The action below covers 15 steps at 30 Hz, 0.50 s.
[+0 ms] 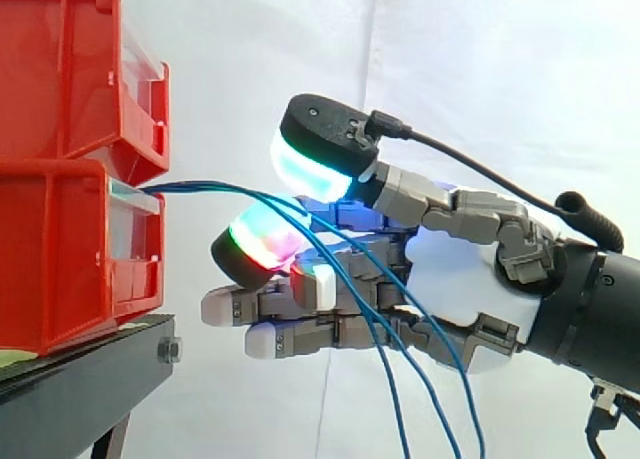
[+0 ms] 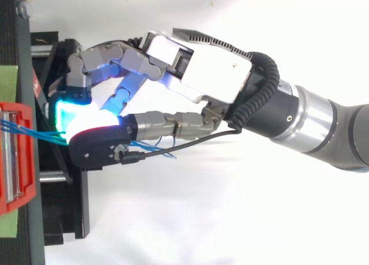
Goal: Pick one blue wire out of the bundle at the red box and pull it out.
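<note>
Hovering at 3 o'clock of the red box [image 1: 60,259], the hand [image 1: 450,279] meets the blue wires [image 1: 200,188]; grip cannot be told.

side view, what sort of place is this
Likely a robot lab test bench: red bins stacked on a black stand, a white curtain behind, and a robot hand at blue wires coming from a bin.

White curtain [image 1: 480,59] behind; black stand [image 1: 70,384] lower left.
</note>
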Each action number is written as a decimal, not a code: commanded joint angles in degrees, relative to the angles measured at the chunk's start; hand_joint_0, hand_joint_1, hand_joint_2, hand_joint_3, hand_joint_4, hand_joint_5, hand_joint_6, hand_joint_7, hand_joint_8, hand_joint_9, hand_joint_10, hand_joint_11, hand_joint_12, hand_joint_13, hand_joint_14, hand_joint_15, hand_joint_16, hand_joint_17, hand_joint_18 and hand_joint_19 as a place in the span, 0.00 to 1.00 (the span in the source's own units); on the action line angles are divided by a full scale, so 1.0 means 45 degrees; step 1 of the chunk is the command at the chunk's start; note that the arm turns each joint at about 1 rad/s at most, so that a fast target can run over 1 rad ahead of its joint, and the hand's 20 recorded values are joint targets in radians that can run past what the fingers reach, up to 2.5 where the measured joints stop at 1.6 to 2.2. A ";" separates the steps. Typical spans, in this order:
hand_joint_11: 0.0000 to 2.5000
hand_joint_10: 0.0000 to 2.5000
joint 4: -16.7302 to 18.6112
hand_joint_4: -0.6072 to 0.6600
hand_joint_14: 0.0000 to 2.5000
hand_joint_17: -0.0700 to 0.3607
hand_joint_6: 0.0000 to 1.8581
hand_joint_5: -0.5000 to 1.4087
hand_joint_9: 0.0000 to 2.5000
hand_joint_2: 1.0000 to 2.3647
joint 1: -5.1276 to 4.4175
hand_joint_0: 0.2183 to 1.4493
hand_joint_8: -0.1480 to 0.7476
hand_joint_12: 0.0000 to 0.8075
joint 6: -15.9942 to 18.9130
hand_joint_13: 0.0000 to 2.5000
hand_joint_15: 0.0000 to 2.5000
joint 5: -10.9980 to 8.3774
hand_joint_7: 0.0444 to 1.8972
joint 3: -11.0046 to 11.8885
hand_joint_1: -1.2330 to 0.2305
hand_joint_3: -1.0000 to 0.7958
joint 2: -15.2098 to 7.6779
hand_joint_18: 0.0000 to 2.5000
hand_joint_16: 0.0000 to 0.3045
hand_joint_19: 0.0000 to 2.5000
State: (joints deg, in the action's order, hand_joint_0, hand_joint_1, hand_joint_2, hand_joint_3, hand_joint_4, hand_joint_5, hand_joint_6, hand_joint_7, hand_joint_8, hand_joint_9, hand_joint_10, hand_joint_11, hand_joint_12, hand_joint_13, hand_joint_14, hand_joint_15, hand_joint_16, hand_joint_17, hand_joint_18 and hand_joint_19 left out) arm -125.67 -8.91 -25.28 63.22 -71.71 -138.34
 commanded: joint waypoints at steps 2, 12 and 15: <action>0.37 0.01 -0.0062 0.65 0.00 0.42 0.43 0.21 0.53 0.01 -0.0090 0.25 0.47 0.47 0.0519 0.23 0.13 -0.0025 0.61 -0.0003 0.45 0.34 0.0000 0.22 0.16 0.18; 0.39 0.01 -0.0081 0.65 0.00 0.41 0.45 0.20 0.52 0.01 -0.0187 0.29 0.46 0.45 0.1047 0.23 0.13 -0.0044 0.62 0.0017 0.30 0.38 0.0000 0.22 0.15 0.17; 0.38 0.01 -0.0081 0.64 0.01 0.42 0.46 0.21 0.52 0.01 -0.0207 0.29 0.47 0.46 0.1125 0.23 0.13 -0.0044 0.61 -0.0003 0.30 0.41 0.0117 0.23 0.16 0.16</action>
State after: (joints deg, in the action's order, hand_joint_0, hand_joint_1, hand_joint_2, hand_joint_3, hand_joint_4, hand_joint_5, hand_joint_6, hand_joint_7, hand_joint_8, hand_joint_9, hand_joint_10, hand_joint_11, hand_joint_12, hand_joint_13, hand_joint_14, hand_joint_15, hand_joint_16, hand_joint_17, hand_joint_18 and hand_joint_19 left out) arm -126.03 -9.78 -20.50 63.02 -71.69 -138.11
